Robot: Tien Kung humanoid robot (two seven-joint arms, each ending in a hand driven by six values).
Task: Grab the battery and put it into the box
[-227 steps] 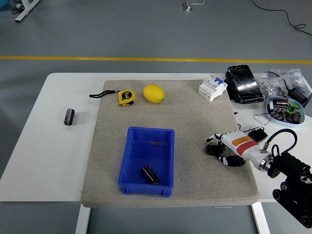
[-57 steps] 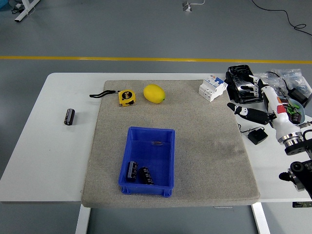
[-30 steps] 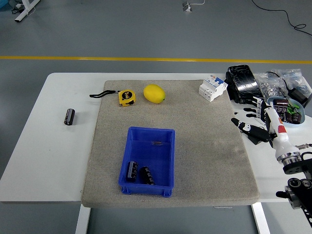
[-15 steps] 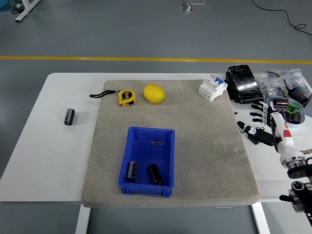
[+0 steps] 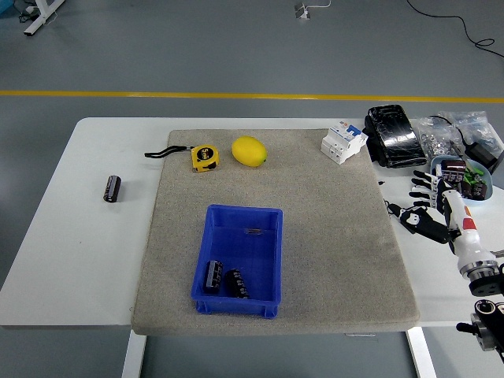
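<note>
A blue box (image 5: 240, 228) sits on the grey mat near the front. Two black batteries (image 5: 213, 276) (image 5: 238, 283) lie side by side in its near end. A third black battery (image 5: 112, 188) lies on the bare white table at the far left. My right hand (image 5: 429, 205) hovers over the table's right edge, fingers spread and empty, far from the box. My left arm is out of view.
A yellow tape measure (image 5: 203, 156) and a lemon (image 5: 249, 150) lie at the mat's back. A white breaker (image 5: 343, 142), a black pack (image 5: 394, 135), a bowl of parts (image 5: 459, 175) and a small black adapter (image 5: 413, 221) crowd the right side.
My right hand has drawn back toward the right edge and higher. The second battery in the box has rolled left and now rests next to the first.
</note>
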